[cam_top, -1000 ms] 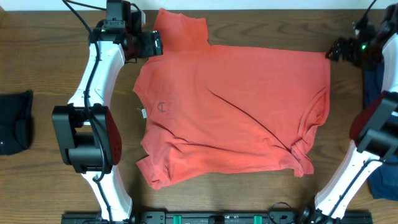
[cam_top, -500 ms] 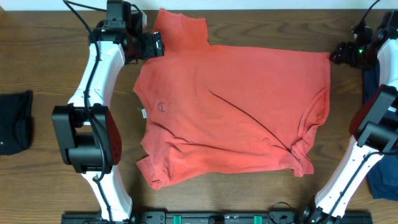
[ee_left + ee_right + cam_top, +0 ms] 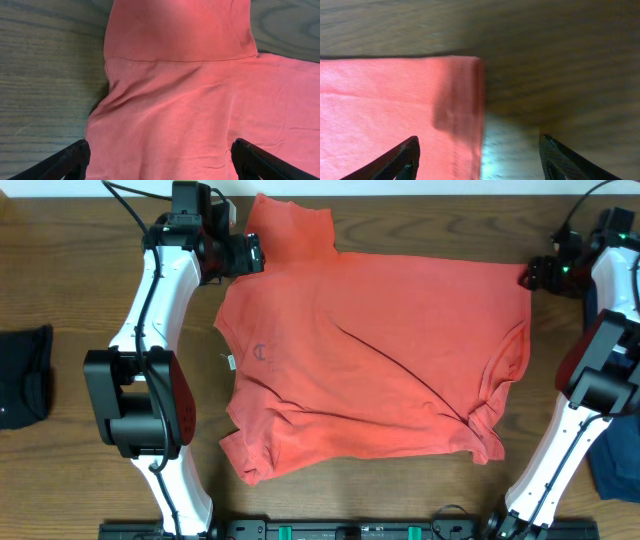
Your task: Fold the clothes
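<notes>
The left pincer [image 3: 159, 162] is wide apart and grips nothing. It hangs well above the red shirt [image 3: 370, 360], close to where one sleeve [image 3: 292, 225] joins the body.

The right pincer [image 3: 477, 157] is apart too. A corner of the shirt's bottom edge lies between its two fingers [image 3: 402, 160], but they do not squeeze it. This view is a bit blurry.

The red shirt lies spread out in the middle of the brown bench [image 3: 60, 280]. Its neck points to the left arm and its bottom edge to the right arm. A long crease runs across it, and the cloth is bunched up at one bottom corner. A small white label [image 3: 231, 363] sits by the neck.

A black cloth [image 3: 22, 375] lies at the left edge of the bench, well apart from the shirt. A blue cloth [image 3: 615, 470] lies at the right edge, partly behind the right arm.
</notes>
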`<state>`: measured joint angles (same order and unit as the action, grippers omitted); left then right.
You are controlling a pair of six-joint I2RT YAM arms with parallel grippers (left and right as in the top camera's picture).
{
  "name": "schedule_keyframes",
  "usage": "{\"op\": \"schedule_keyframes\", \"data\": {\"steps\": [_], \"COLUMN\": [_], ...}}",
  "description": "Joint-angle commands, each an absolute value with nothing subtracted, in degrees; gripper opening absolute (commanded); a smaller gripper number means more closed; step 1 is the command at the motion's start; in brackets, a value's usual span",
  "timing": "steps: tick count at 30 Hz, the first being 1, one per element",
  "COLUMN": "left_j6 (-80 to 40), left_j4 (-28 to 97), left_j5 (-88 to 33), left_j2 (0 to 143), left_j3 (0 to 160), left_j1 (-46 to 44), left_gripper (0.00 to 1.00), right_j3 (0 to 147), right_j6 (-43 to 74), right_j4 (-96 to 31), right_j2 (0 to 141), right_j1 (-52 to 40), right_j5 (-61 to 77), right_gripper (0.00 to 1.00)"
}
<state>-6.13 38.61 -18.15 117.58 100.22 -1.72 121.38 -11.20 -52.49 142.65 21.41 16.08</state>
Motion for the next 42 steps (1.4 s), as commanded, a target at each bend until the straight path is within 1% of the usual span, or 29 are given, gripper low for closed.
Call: {"op": "schedule_keyframes", "data": {"steps": [1,7,15,17,18,19,20,21,23,24,25,26,27,28,31,32,33,34,37,38,39,42], "left_j6": [-5.80,-5.80,-5.78,-5.78,-5.78,-5.78,-5.78,-5.78,-5.80,-5.80,-5.80,-5.89,-6.35,-6.96,-7.20,-7.60,-7.88,-8.23,-8.93,-9.65,-10.37,-11.51], "left_j4": [38.76,39.09,40.03,40.01,40.03,40.01,39.97,39.79,39.44,39.13,38.87,38.50,38.20,37.93,36.25,35.40,34.57,33.45,30.30,29.41,28.71,26.63], "left_j5": [-19.03,-19.03,-19.03,-19.03,-19.03,-19.03,-19.03,-19.03,-19.03,-19.00,-18.96,-18.79,-18.76,-18.79,-18.81,-18.81,-18.85,-19.05,-21.80,-22.39,-23.00,-24.47], "left_j2": [116.97,116.97,116.97,116.97,116.97,116.97,116.97,116.97,116.97,116.97,116.97,117.03,117.16,117.34,118.85,119.68,120.40,121.51,124.64,125.73,126.65,129.49], "left_j3": [100.82,100.82,100.82,100.82,100.82,100.82,100.82,100.82,100.82,100.79,100.79,100.79,100.79,100.79,100.77,100.77,100.77,100.77,100.79,100.79,100.79,100.79], "left_j1": [-1.67,-1.67,-1.67,-1.67,-1.67,-1.67,-1.67,-1.67,-1.67,-1.67,-1.67,-1.67,-1.67,-1.67,-1.67,-1.67,-1.67,-1.67,-1.65,-1.63,-1.61,-1.32], "left_gripper": [0.92,0.91,0.91,0.91,0.91,0.92,0.91,0.84,0.60,0.52,0.48,0.48,0.49,0.61,0.67,0.70,0.77,0.80,0.86,0.91,0.93,0.98], "right_j3": [121.71,120.90,120.90,120.90,120.90,120.90,120.90,120.90,120.90,120.90,120.90,120.90,120.90,120.90,120.90,120.90,120.90,120.90,120.90,120.90,120.90,120.90], "right_j6": [-13.21,-13.02,-10.76,-10.68,-10.33,-10.11,-9.78,-9.69,-9.58,-9.15,-8.71,-8.58,-8.56,-8.34,-8.19,-8.21,-8.21,-8.21,-8.21,-8.21,-8.21,-8.21], "right_j4": [-51.86,-48.27,-46.89,-46.92,-46.98,-46.96,-46.96,-46.96,-46.98,-46.94,-46.94,-47.00,-47.13,-47.33,-48.05,-48.34,-48.69,-49.08,-50.02,-50.28,-50.59,-51.51], "right_j2": [143.61,144.00,147.33,148.24,148.55,148.90,148.94,149.10,149.10,149.10,149.10,149.10,149.10,149.10,149.10,149.10,149.10,149.10,149.10,149.10,149.10,149.10], "right_j1": [19.20,16.67,16.19,16.21,16.21,16.21,16.21,16.21,16.21,16.21,16.21,16.21,16.21,16.21,16.21,16.21,16.21,16.21,16.21,16.21,16.21,16.21], "right_j5": [16.95,15.51,13.30,12.86,12.67,12.43,12.32,12.21,12.21,12.19,12.21,12.21,12.21,12.21,12.21,12.19,12.16,12.16,12.16,12.19,12.19,12.19], "right_gripper": [0.76,0.69,0.70,0.68,0.63,0.54,0.43,0.35,0.24,0.17,0.12,0.09,0.06,0.02,0.01,0.01,0.01,0.01,0.01,0.01,0.01,0.01]}}
